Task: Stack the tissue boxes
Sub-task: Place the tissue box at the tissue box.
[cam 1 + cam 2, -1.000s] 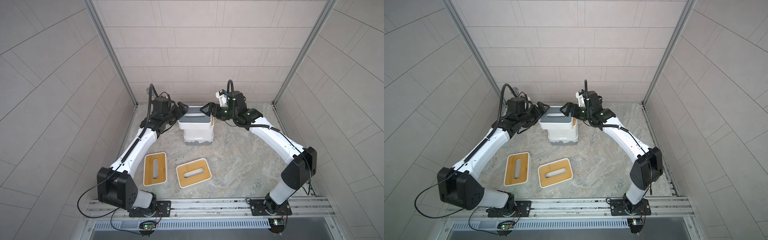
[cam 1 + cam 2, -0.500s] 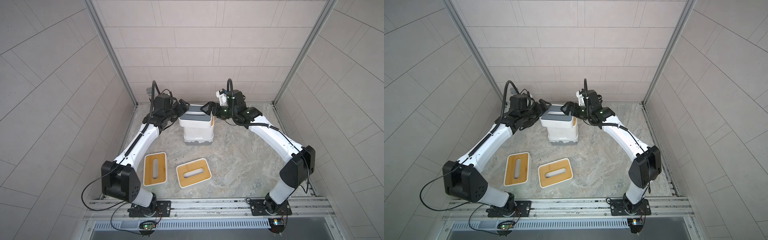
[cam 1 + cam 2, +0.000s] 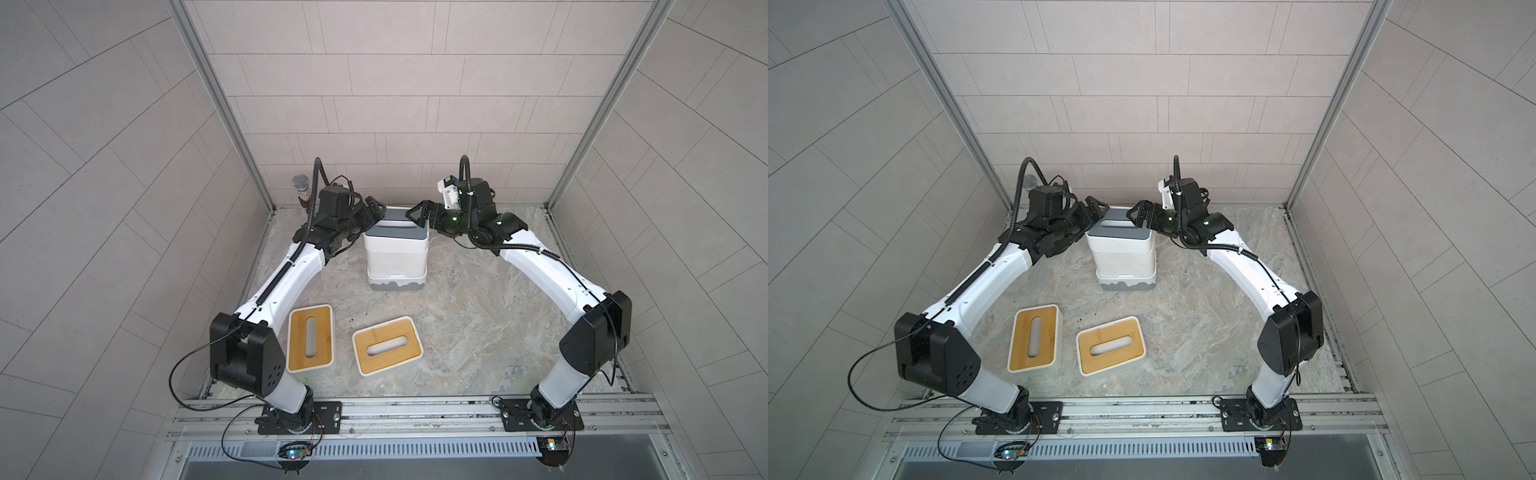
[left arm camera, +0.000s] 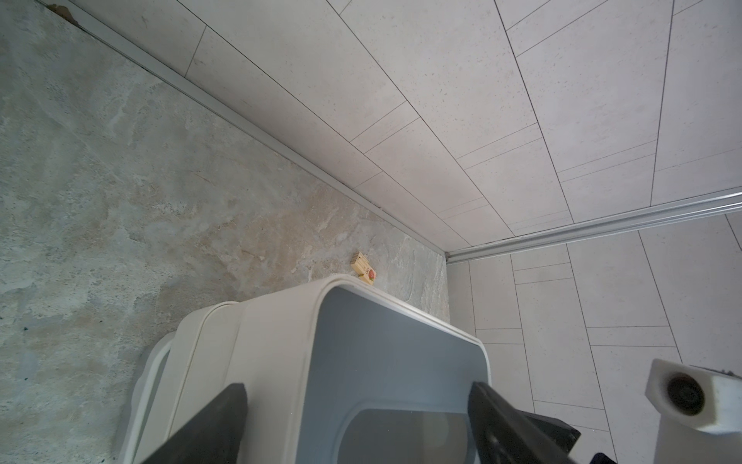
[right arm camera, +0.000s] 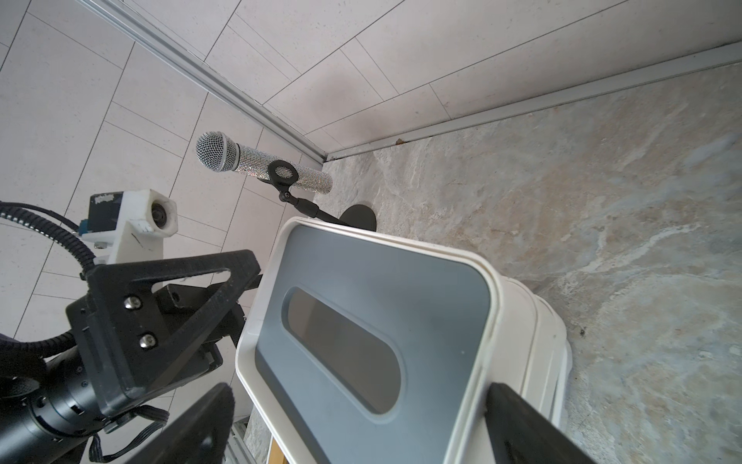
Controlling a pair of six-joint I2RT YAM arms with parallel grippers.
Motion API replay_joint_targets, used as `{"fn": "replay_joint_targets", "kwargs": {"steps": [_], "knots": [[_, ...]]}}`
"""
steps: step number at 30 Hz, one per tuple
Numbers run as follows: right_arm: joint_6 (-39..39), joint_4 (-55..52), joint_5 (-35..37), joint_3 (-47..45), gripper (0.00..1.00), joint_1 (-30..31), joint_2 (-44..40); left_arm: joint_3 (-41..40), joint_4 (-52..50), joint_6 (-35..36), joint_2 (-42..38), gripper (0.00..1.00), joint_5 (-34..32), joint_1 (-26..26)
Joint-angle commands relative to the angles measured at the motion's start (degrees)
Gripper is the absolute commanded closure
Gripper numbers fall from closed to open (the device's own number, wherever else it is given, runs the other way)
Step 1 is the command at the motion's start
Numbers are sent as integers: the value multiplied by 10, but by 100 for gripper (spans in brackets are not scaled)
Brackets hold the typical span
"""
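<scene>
A glittering silver microphone (image 5: 263, 164) on a black stand stood in the far-left corner, close behind the left arm (image 3: 291, 266). A small pale wooden block (image 4: 363, 270) lay on the mottled stone-look desk (image 3: 478, 324), just beyond the stack of white rounded tissue boxes (image 3: 397, 259) at far centre.

Since a second earlier the left arm's black elbow had shifted farther in. The stack's top box had moved right and slightly back, into line with the boxes below.

The grey-lidded top box (image 3: 395, 230), smooth with an oval slot, sat on the stack above a grey wavy base (image 3: 397, 286). The right jaws stood wide apart, loosely astride its right end. The left jaws stood apart astride its left end, but I could not tell whether they pressed on it. Near left, one bamboo-topped white box (image 3: 311, 337) lay flat, with a second bamboo-topped box (image 3: 387, 345) askew just beside it.
</scene>
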Motion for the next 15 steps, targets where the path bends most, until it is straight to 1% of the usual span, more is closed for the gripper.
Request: {"fn": "replay_joint_targets", "kwargs": {"steps": [1, 15], "knots": [[1, 18, -35, 15, 1, 9, 1, 24, 15, 7, 5, 8, 39, -26], [-8, 13, -31, 22, 1, 4, 6, 16, 6, 13, -3, 8, 20, -28]]}}
